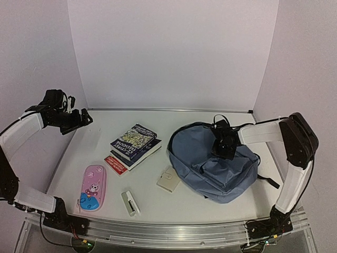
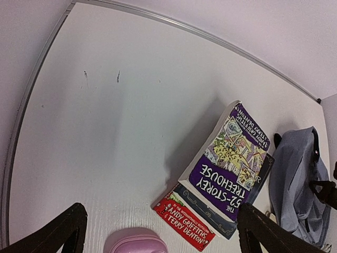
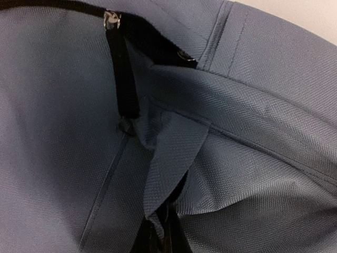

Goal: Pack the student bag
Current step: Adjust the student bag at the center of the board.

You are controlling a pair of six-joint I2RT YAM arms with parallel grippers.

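The slate-blue student bag (image 1: 210,171) lies flat on the right half of the table, front pocket up. My right gripper (image 1: 225,150) is down on its top and shut on a raised fold of the bag's fabric. In the right wrist view that fold (image 3: 174,153) runs down into the dark fingers (image 3: 163,237), next to a black zip strip with a metal pull (image 3: 111,20). My left gripper (image 1: 84,117) is open and empty, held high at the far left. Its view (image 2: 160,211) looks down on the books, with the bag (image 2: 300,179) at the right edge.
A stack of books (image 1: 134,141) (image 2: 237,163) lies mid-table over a red-spined one (image 2: 184,224). A pink pencil case (image 1: 93,187) (image 2: 136,242) lies at front left. A small white stapler-like item (image 1: 129,203) and a cream square card (image 1: 168,179) lie near the bag's left side.
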